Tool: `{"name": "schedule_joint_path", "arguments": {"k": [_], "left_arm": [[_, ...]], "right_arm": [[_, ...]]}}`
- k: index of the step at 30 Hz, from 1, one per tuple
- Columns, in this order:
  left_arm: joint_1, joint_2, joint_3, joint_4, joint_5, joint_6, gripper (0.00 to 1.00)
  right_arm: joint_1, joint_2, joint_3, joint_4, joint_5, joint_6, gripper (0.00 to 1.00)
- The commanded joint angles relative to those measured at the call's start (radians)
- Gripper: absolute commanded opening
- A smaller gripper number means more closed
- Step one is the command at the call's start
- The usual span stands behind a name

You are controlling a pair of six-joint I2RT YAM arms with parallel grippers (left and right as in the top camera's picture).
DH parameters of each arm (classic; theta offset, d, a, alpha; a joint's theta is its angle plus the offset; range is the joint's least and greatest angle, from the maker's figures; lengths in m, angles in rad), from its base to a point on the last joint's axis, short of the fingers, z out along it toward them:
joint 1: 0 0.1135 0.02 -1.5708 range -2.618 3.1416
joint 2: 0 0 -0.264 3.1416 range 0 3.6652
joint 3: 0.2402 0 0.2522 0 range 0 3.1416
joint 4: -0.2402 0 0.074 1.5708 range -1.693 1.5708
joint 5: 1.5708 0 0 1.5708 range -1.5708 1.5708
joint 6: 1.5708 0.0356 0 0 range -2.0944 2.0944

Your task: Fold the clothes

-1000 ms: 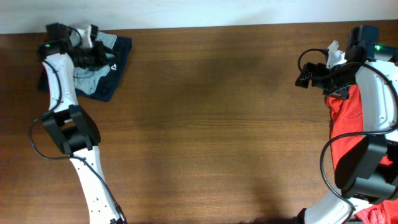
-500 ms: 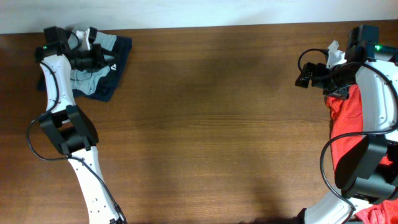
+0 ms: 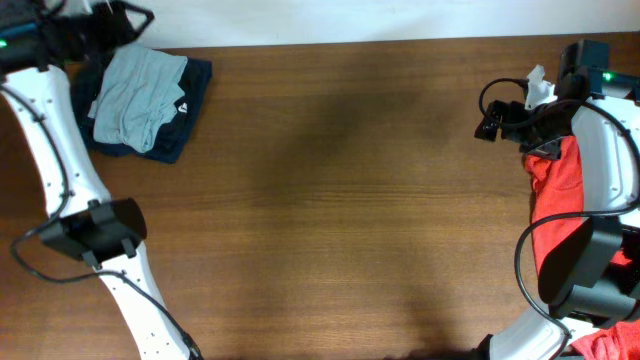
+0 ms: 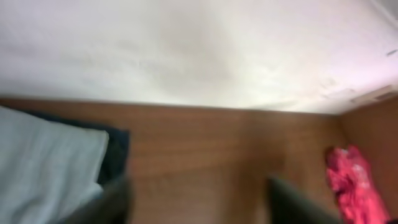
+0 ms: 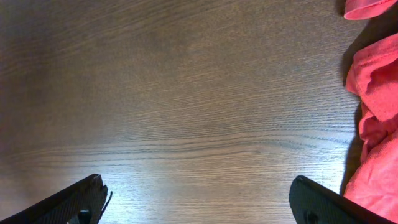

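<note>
Left claw (image 4: 199,202): we see its two fingers spread apart with nothing between them, though the wrist view is blurred. It hangs at the far left corner, by the far edge of the surface (image 3: 330,200).
Beside the left claw: the pale blue-grey garment (image 3: 138,92) lies folded on top of a dark navy garment (image 3: 188,112), close to the left end of the far edge.
Right claw (image 5: 199,205): spread wide and empty over bare wood at the far right.
Beside the right claw: the red garment (image 3: 558,195) lies crumpled along the right edge.
Open room: we find bare wood across the whole middle, between the two heaps.
Edges: the far edge meets a white wall (image 3: 350,18).
In the way: the left arm (image 3: 60,170) runs up the left side, and the right arm (image 3: 610,160) crosses over the red cloth.
</note>
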Motion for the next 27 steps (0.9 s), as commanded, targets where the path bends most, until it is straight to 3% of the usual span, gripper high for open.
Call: {"name": "schedule_joint_path", "arguments": {"k": [1,22,27], "left_arm": [[0.002,0.006,-0.006,-0.013,-0.087,-0.013,0.99],[0.002,0.006,-0.006,-0.016,-0.087,-0.013,0.99],[0.002,0.006,-0.006,-0.017,-0.087,-0.013,0.99]], "right_arm": [[-0.001,0.013,0.002,0.002,0.013,0.005,0.99],[-0.001,0.016,0.002,0.004,0.012,0.005,0.99],[0.009,-0.098,0.002,0.004,0.012,0.005,0.99]]}}
